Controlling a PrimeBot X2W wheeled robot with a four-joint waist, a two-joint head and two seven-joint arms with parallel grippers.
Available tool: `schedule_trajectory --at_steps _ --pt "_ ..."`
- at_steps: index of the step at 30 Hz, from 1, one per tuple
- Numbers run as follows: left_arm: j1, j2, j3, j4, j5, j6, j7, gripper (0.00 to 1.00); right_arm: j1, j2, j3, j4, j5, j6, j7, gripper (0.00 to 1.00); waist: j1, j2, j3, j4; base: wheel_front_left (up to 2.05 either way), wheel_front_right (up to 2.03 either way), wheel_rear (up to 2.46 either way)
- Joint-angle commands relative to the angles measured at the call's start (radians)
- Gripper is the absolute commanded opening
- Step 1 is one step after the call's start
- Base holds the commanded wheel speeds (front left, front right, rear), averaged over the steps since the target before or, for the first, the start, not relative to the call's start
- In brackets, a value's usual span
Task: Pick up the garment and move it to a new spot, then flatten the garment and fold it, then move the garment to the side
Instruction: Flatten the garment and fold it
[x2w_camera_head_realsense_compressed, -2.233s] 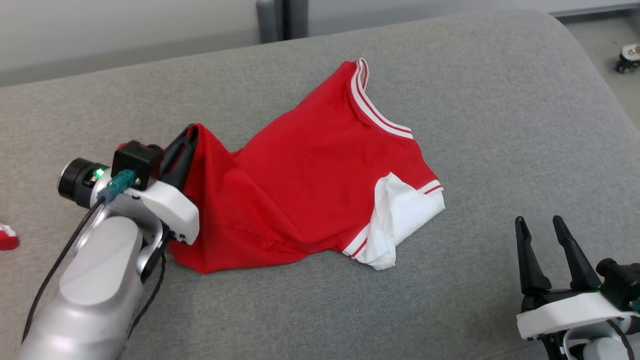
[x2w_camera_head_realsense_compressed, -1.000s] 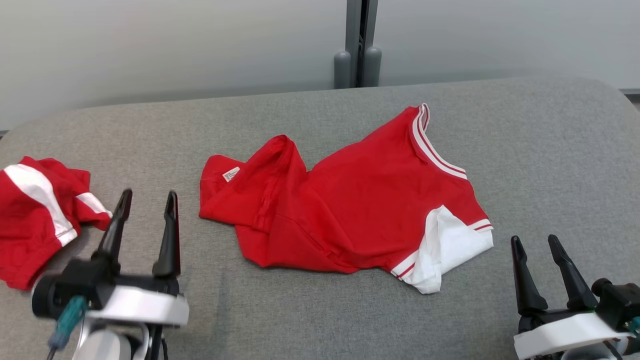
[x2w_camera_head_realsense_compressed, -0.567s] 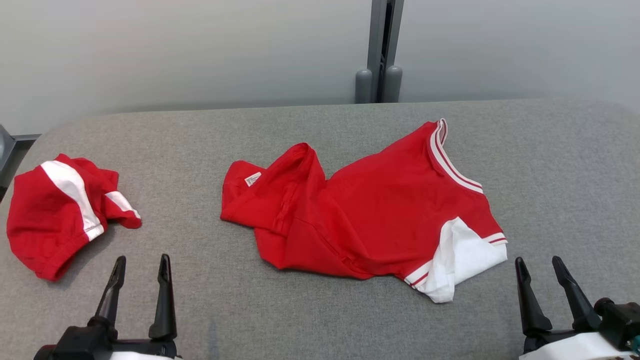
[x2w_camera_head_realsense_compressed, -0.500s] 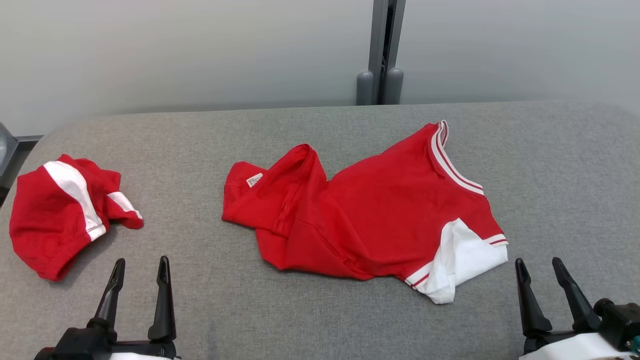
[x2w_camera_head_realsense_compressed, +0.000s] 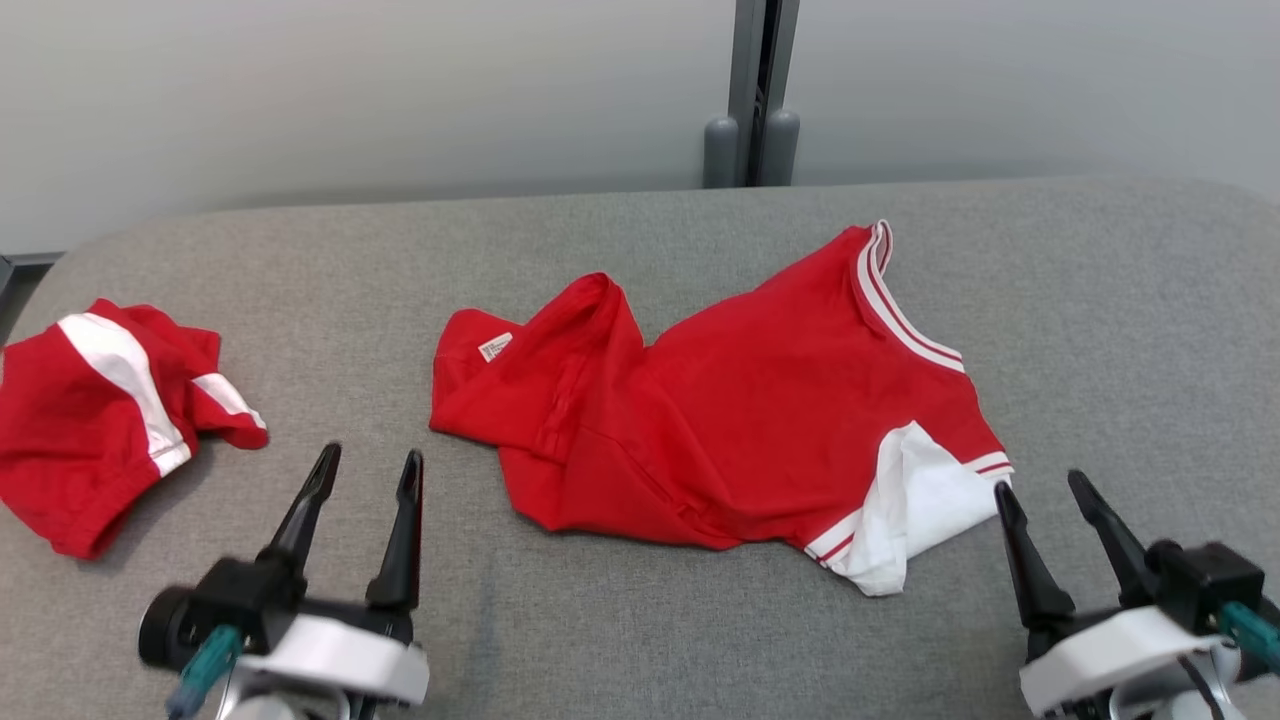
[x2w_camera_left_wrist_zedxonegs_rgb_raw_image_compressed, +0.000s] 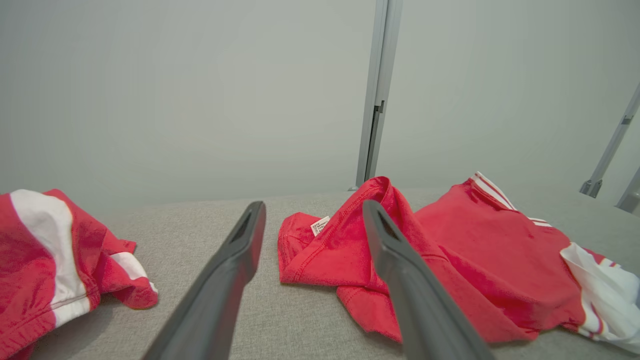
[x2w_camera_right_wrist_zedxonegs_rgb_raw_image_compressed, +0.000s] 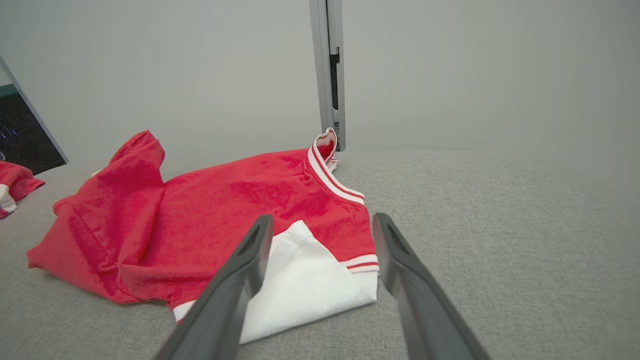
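Currently the red shirt (x2w_camera_head_realsense_compressed: 740, 420) lies crumpled about the middle of the gray padded surface (x2w_camera_head_realsense_compressed: 640, 640), nearer its right half than its left. Not flat: the left part is bunched and folded over on itself, with a raised ridge of cloth and a small white label (x2w_camera_head_realsense_compressed: 494, 347) showing near the left end. The striped collar (x2w_camera_head_realsense_compressed: 905, 310), white with red lines, points toward the far edge, one end standing up a little. A white sleeve (x2w_camera_head_realsense_compressed: 925, 505) with a red-striped cuff lies folded at the shirt's near right corner, toward the near edge of the surface.

Left tool (x2w_camera_head_realsense_compressed: 371, 455) sits low over the near edge, left of the shirt. Fingers spread apart, nothing between them, no contact with the cloth. In the left wrist view the labelled, bunched end of the shirt lies ahead, beyond the two fingertips and apart from them.

Right tool (x2w_camera_head_realsense_compressed: 1040, 484) sits over the near edge on the right, fingers likewise spread and empty. Its tips are just beside the white sleeve; whether they touch it cannot be told from the head view. In the right wrist view the sleeve lies ahead of the fingers, one finger crossing in front of it.

A second red garment (x2w_camera_head_realsense_compressed: 90, 420) with white bands lies in a heap near the left edge of the surface, well apart from the shirt. Behind the far edge: a plain pale wall (x2w_camera_head_realsense_compressed: 300, 100) and a gray upright post (x2w_camera_head_realsense_compressed: 750, 90).
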Motion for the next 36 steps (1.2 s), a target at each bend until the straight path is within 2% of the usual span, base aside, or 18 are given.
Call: schedule_trajectory --at_steps 1,8,13,18,24,36 --pt "-0.062 0.017 -0.014 0.036 -0.004 -0.011 -0.002 1.00 -0.041 -0.016 0.015 0.022 0.006 0.000 0.000 1.00 0.0000 -0.0001 0.024 -0.008 0.00 0.00 0.00" --pt "-0.300 0.077 -0.163 0.298 -0.027 -0.033 0.013 1.00 -0.219 -0.050 0.119 0.158 0.025 0.000 0.000 1.00 0.0000 -0.0001 0.101 -0.028 0.00 0.00 0.00" --pt "-0.438 0.116 -0.303 0.454 -0.100 -0.032 0.008 1.00 -0.327 -0.055 0.191 0.273 0.051 0.000 0.000 1.00 0.0000 -0.0001 0.150 -0.039 0.00 0.00 0.00" --pt "-0.525 0.130 -0.420 0.567 -0.165 -0.032 0.001 1.00 -0.407 -0.049 0.261 0.362 0.086 0.000 0.000 1.00 0.0000 -0.0001 0.186 -0.040 0.00 0.00 0.00" --pt "-0.591 0.123 -0.530 0.633 -0.219 -0.032 -0.002 1.00 -0.470 -0.048 0.336 0.423 0.112 0.000 0.000 1.00 0.0000 -0.0001 0.211 -0.035 0.00 0.00 0.00" --pt "-0.628 0.119 -0.618 0.651 -0.279 -0.032 -0.003 1.00 -0.500 -0.062 0.412 0.431 0.147 0.000 0.000 1.00 0.0000 -0.0001 0.215 -0.034 0.00 0.00 0.00"
